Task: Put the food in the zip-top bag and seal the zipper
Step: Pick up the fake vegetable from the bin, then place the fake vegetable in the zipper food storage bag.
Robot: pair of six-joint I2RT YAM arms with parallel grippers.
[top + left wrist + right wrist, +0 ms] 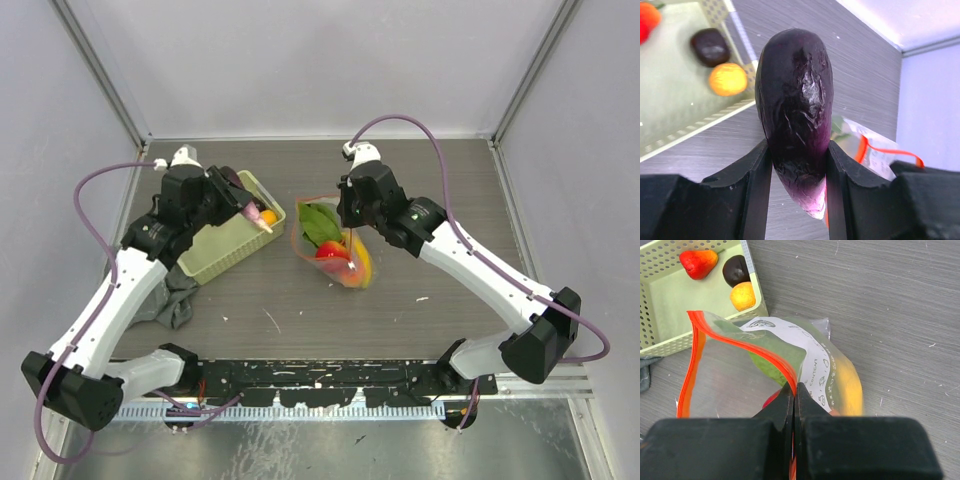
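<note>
My left gripper (797,150) is shut on a dark purple toy eggplant (795,100), one piece of the food, and holds it in the air over the right part of the basket (222,246). The clear zip-top bag (338,252) lies mid-table with its mouth standing open. Inside it are a green leaf (775,359), a yellow banana (851,387) and a red piece (332,251). My right gripper (795,390) is shut on the red-orange zipper (773,360) and lifts that edge of the mouth. In the top view the eggplant (258,218) hangs left of the bag.
The yellow-green mesh basket (670,300) holds a red piece (698,262), a dark brown piece (736,270) and an orange piece (742,296). A grey cloth (170,300) lies crumpled at the basket's near left corner. White walls enclose the table.
</note>
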